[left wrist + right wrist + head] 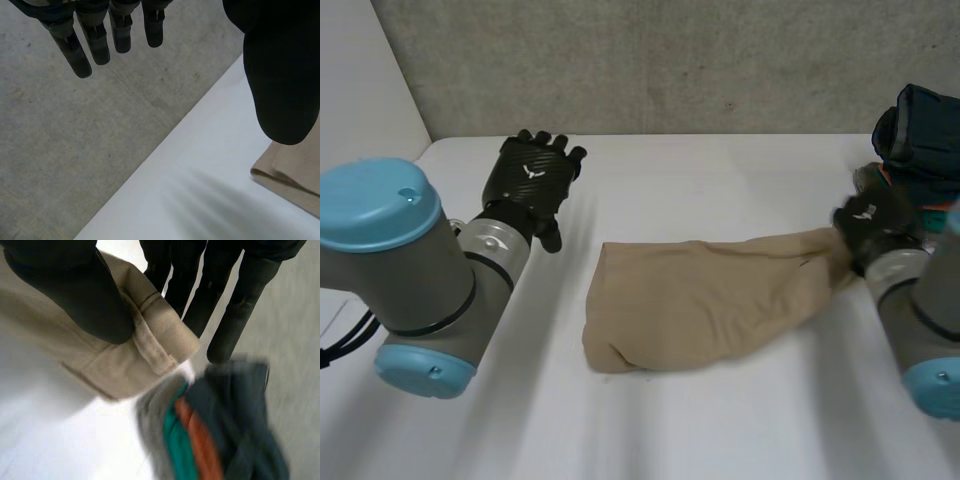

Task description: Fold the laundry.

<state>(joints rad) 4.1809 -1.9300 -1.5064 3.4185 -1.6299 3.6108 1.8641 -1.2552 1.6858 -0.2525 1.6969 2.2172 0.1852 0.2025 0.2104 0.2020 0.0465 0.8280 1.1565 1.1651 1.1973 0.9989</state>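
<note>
A beige garment (pixel 700 300) lies bunched on the white table (pixel 720 170), stretching from the middle toward the right. My right hand (pixel 870 225) grips its right end. In the right wrist view the thumb (pixel 75 290) presses on top of the beige hem (pixel 155 340), with the fingers behind it, so the cloth is pinched. My left hand (pixel 530 180) hovers above the table's far left, apart from the garment, its fingers (pixel 95 40) straight and spread and holding nothing. A corner of the beige garment (pixel 295 175) shows beyond its thumb.
A pile of other clothes sits at the table's right edge: a dark blue piece (pixel 920 135) on top, with grey, green and orange layers (pixel 200 440) just past my right hand's fingertips. A grey wall (pixel 670 60) runs behind the table.
</note>
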